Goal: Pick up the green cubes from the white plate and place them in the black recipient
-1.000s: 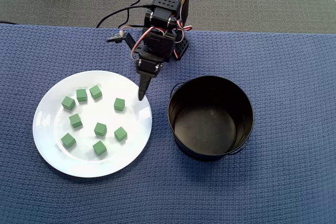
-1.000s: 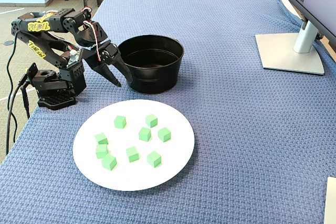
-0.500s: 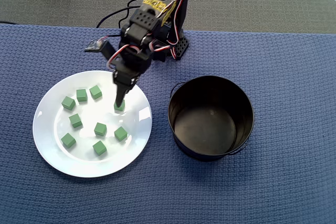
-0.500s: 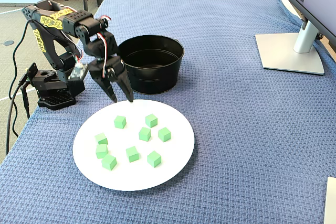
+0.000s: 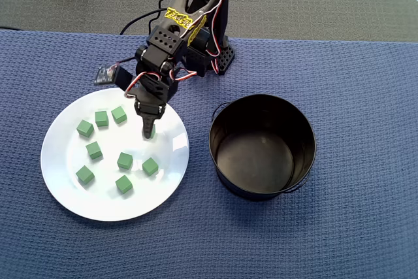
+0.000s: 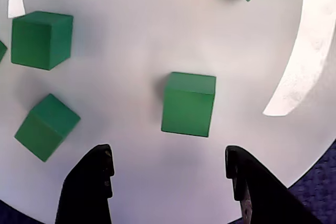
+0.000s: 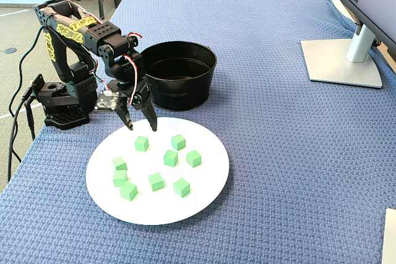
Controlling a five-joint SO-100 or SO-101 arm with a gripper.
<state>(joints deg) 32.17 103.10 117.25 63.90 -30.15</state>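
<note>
Several small green cubes [image 5: 125, 160] lie scattered on the white plate [image 5: 65, 161], left of the black recipient [image 5: 307, 155], whose dark inside shows no cube. My gripper [image 5: 148, 133] hangs open over the plate's far right part. In the wrist view one cube [image 6: 189, 103] lies just ahead of the gripper [image 6: 168, 153], in line with the gap between its fingers and untouched. The fixed view shows the gripper [image 7: 142, 127] a little above that cube [image 7: 142, 144]. Nothing is held.
The arm's base [image 7: 62, 100] stands at the table's edge behind the plate [image 7: 198, 190], with cables trailing off. The recipient [image 7: 179, 91] stands close beside the arm. A monitor stand [image 7: 340, 60] sits at the far right. Blue woven cloth covers the table.
The gripper swung from beside the recipient to over the plate, came down toward one cube, and its jaws spread apart. No cube has moved.
</note>
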